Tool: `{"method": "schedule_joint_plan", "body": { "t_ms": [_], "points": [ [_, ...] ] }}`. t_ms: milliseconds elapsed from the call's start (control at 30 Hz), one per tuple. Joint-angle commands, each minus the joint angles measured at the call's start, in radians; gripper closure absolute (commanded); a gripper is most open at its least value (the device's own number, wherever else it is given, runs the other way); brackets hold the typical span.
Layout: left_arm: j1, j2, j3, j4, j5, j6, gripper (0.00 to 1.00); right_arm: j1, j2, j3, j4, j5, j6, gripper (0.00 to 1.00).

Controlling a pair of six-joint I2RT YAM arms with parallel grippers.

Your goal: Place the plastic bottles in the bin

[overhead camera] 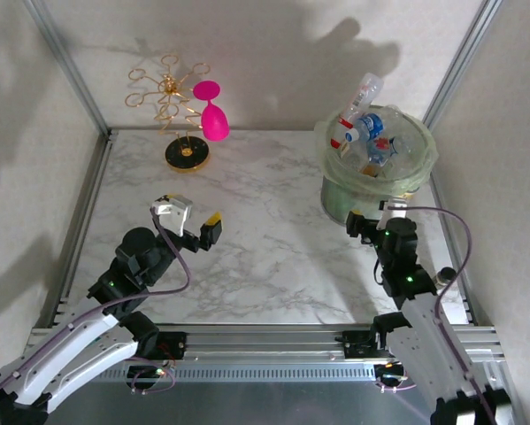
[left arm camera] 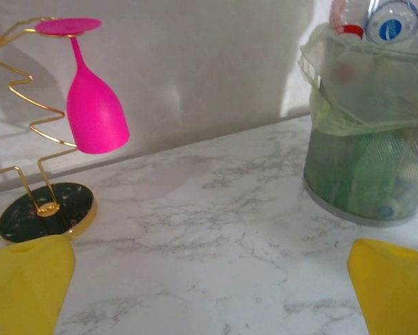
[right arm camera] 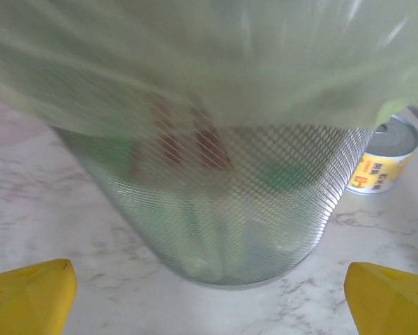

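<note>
While the top camera gives me the plastic bottles (overhead camera: 368,129) heaped in the bin (overhead camera: 339,189) at far right, one poking above the rim, and both left gripper (overhead camera: 192,216) and right gripper (overhead camera: 375,212) spread wide and empty, my right wrist camera adds a yellow-labelled can (right arm camera: 384,165) just beside its mesh wall.

bin (overhead camera: 340,195): pale-green mesh, clear liner, upright, far right | plastic bottles (overhead camera: 368,128): heaped inside, blue/red labels, one poking above rim
</note>
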Motion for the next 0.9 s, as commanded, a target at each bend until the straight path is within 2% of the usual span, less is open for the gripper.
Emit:
{"method": "schedule_joint_plan", "body": {
  "t_ms": [0, 100, 200, 300, 367, 500, 667, 767, 867],
  "points": [
    [0.008, 0.03, -0.015, 0.202, -0.099, -0.034, 0.01, -0.011, 0.084, -0.091, 0.292, 0.079, -0.116, 0.01],
    [0.029, 0.072, -0.055, 0.279, -0.138, -0.043, 0.0, -0.046, 0.14, -0.158, 0.495, 0.079, -0.126, 0.02],
    [0.077, 0.109, -0.15, 0.423, -0.165, 0.001, 0.01, -0.057, 0.157, -0.298, 0.786, 0.036, -0.213, 0.02],
    [0.207, 0.169, -0.234, 0.556, -0.116, -0.035, 0.01, -0.101, 0.257, -0.306, 0.856, 0.012, -0.18, 0.01],
    [0.283, 0.239, -0.278, 0.655, -0.141, -0.077, 0.01, -0.121, 0.315, -0.327, 0.948, -0.002, -0.153, 0.02],
    [0.352, 0.409, -0.31, 0.822, -0.194, -0.047, 0.0, -0.132, 0.463, -0.341, 1.111, -0.006, -0.144, 0.01],
    [0.445, 0.615, -0.326, 0.994, -0.149, -0.06, 0.01, -0.141, 0.583, -0.288, 1.177, -0.025, -0.159, 0.01],
    [0.477, 0.72, -0.321, 1.042, -0.138, -0.08, 0.01, -0.17, 0.636, -0.232, 1.138, -0.046, -0.138, 0.01],
    [0.489, 0.824, -0.378, 1.221, -0.134, -0.091, 0.01, -0.189, 0.677, -0.225, 1.198, -0.077, -0.117, 0.01]
  ]
}}
